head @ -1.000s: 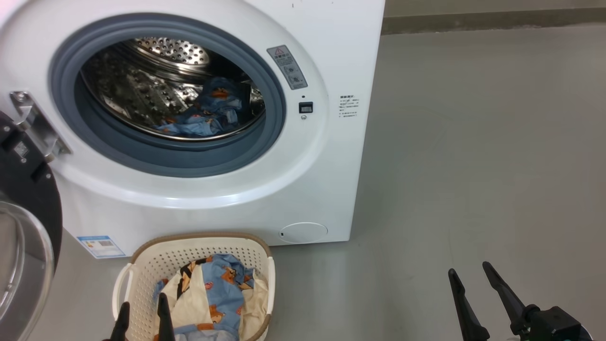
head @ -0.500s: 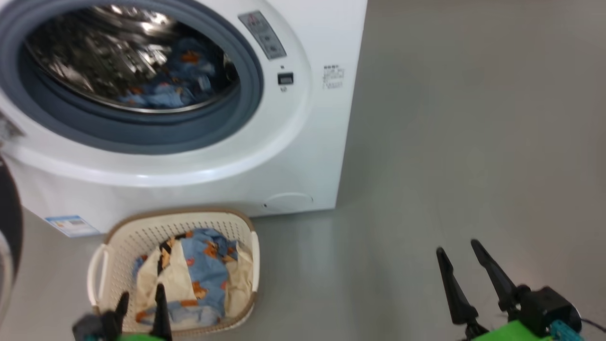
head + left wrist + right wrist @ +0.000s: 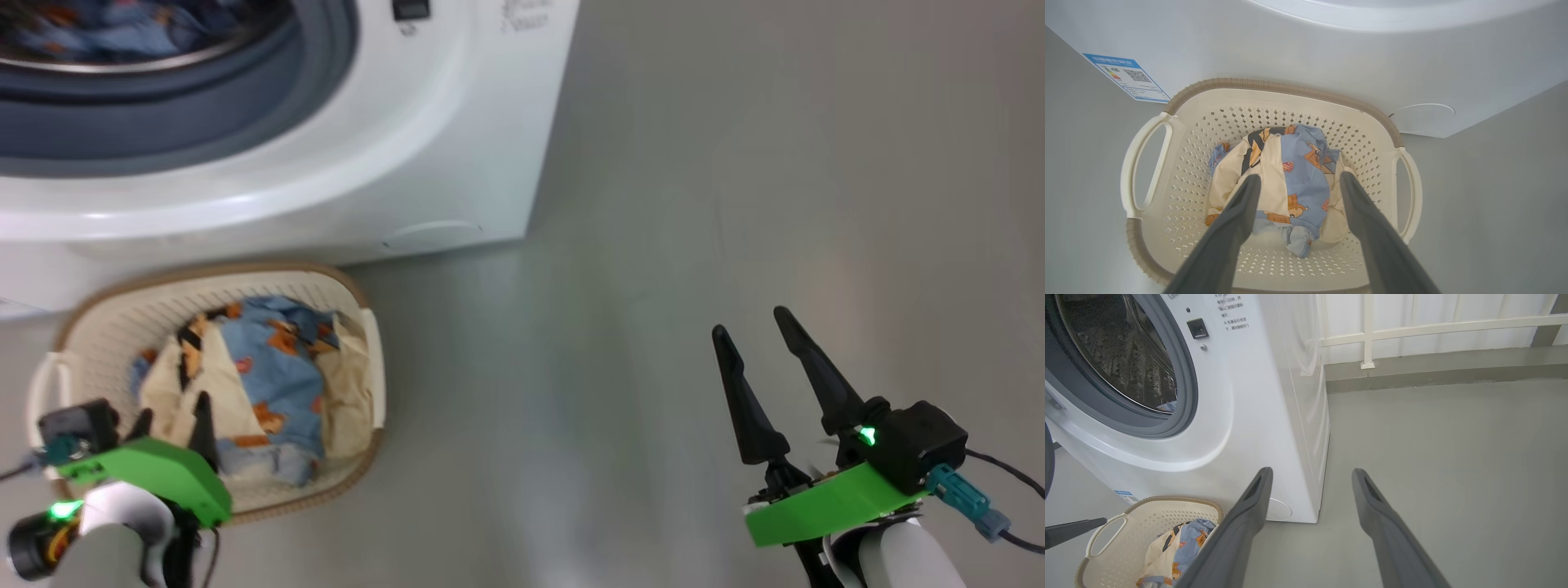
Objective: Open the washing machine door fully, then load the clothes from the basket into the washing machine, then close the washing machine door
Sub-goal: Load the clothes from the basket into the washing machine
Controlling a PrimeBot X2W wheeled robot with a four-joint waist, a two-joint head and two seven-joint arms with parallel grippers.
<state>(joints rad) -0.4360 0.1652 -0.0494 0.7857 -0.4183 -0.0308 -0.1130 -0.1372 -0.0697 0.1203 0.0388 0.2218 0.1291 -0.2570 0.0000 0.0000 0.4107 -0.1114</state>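
clothes (image 3: 1306,175) heaped in basket (image 3: 1184,163), washing machine (image 3: 1290,49) just behind

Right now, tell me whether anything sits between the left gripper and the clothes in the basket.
Nothing visible does. The left gripper hangs over the basket with its jaws apart, and the clothes lie uncovered on the basket's bottom, straight ahead of it in the left wrist view. The way down looks clear.

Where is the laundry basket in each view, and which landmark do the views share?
Head view: basket at lower left, before the washing machine.
Left wrist view: basket in the centre.
Right wrist view: basket in the bottom left corner.
Shared landmark: the machine's round flap, near the basket.
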